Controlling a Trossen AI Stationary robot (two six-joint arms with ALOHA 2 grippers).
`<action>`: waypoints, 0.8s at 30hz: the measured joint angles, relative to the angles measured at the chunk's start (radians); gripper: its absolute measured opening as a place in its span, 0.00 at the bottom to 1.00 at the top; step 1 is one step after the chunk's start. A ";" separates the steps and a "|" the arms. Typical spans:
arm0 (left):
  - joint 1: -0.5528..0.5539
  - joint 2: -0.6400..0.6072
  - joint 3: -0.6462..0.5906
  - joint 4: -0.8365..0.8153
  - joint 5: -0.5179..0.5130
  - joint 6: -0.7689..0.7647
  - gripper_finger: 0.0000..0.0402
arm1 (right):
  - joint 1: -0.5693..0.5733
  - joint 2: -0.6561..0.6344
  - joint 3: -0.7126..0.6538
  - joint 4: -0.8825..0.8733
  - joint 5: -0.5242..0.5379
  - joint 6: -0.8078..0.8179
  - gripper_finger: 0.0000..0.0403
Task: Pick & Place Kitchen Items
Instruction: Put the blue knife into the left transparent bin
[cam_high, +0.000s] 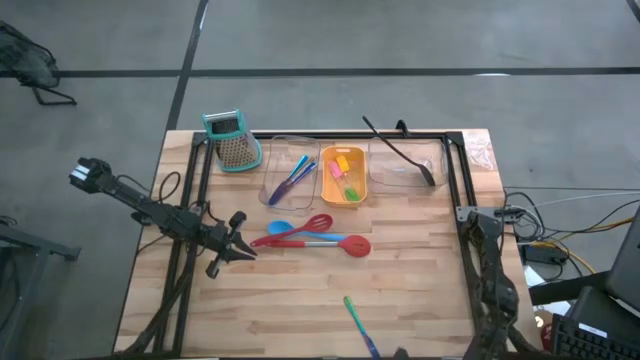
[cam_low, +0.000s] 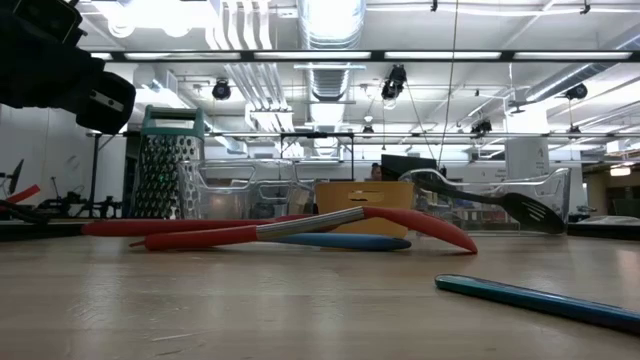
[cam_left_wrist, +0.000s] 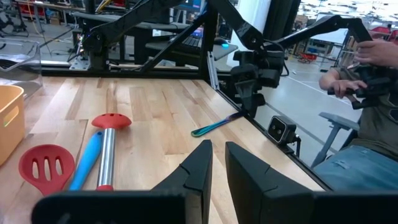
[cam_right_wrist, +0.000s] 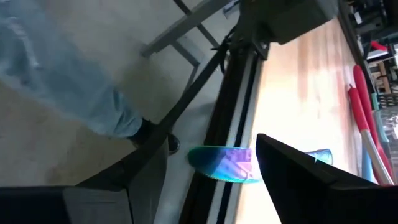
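While the left gripper (cam_high: 240, 249) waits nearly closed and empty beside the red spatulas (cam_high: 310, 238), the right gripper (cam_right_wrist: 208, 165), spread wide, should straddle the iridescent knife (cam_right_wrist: 227, 165) at the worktop (cam_high: 420, 290) edge, centred, before closing.

Green stick's (cam_high: 358, 322) lower end cut off

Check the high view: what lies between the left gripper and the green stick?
Only bare wood lies between the left gripper and the green stick; the red spatulas sit farther back.

red spatulas (cam_high: 315, 236) beside left gripper (cam_high: 243, 246)
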 joint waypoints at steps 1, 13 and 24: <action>0.000 0.000 0.000 0.000 0.000 0.000 0.13 | -0.003 0.000 -0.005 0.003 0.003 0.000 0.60; 0.000 0.000 0.000 0.000 0.000 0.000 0.13 | -0.002 0.000 -0.045 0.006 0.026 0.011 0.56; 0.000 0.000 0.000 0.000 0.000 0.000 0.13 | -0.001 0.001 -0.051 0.006 0.059 0.003 0.45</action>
